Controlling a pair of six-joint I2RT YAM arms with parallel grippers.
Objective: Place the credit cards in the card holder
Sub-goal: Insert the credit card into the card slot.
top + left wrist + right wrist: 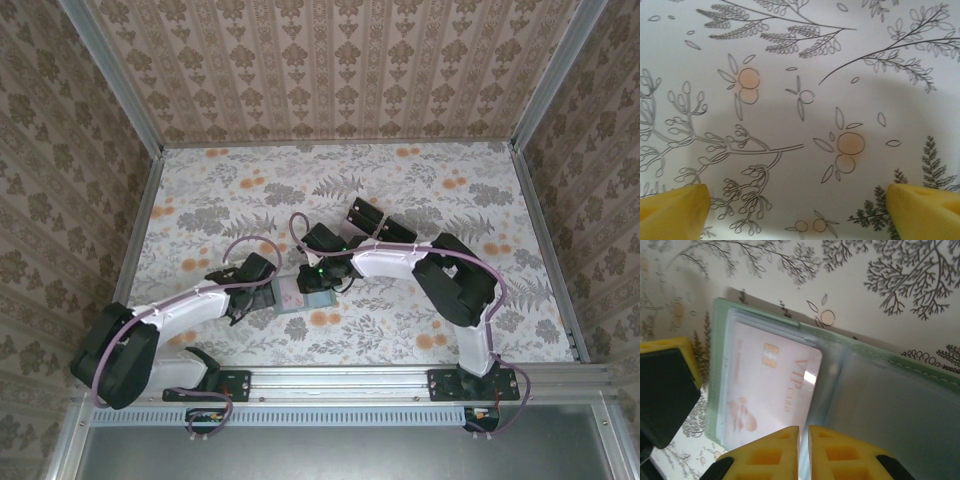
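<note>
The sage-green card holder point(880, 390) lies open on the flowered cloth, and shows as a small pale patch point(292, 298) between the two arms. A pale pink credit card point(772, 390) marked VIP sits inside its left clear pocket. My right gripper point(804, 440) hangs over the holder's middle fold. Its yellow fingertips point(770, 450) are shut to a thin slit on a clear inner leaf of the holder. My left gripper point(797, 200) is wide open over bare cloth, nothing between its fingers point(675, 207). One of those fingers point(665, 385) stands just off the holder's left edge.
A clear stand with black blocks point(366, 215) sits behind the right arm. Patterned walls with metal posts point(110, 80) close in the table on three sides. A metal rail point(330, 382) runs along the near edge.
</note>
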